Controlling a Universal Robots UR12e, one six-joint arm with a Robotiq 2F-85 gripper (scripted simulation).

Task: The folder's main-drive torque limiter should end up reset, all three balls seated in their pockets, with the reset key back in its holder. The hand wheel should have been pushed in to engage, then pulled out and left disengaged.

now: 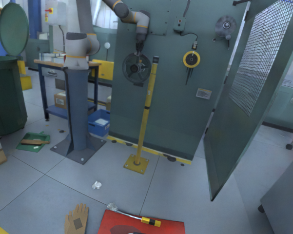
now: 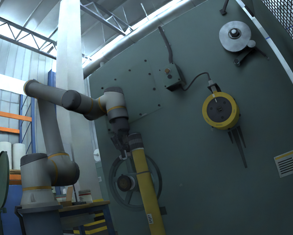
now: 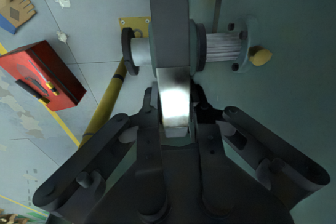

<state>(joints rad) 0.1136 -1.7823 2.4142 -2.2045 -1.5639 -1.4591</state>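
Note:
The hand wheel (image 1: 136, 68) sits on the green machine panel to the left of the yellow-ringed torque limiter (image 1: 191, 59), with a yellow post (image 1: 147, 100) standing in front between them. The wheel is dark and spoked, on a splined shaft (image 3: 222, 46) that runs into a flange on the panel. The limiter (image 2: 220, 110) has a dark face with a small square socket, and dark tapered pieces hang below it. I cannot make out the balls. My gripper (image 3: 173, 123) comes down from above onto the top of the wheel's rim (image 2: 123, 154) and is clamped on that rim.
Behind the work stands the green machine panel with a control box (image 1: 179, 24) and a grey disc (image 1: 226, 25). A mesh guard door (image 1: 252, 75) stands open at the right. On the floor lie a red toolbox (image 1: 141, 224), a glove (image 1: 77, 221) and crumpled paper (image 1: 96, 185).

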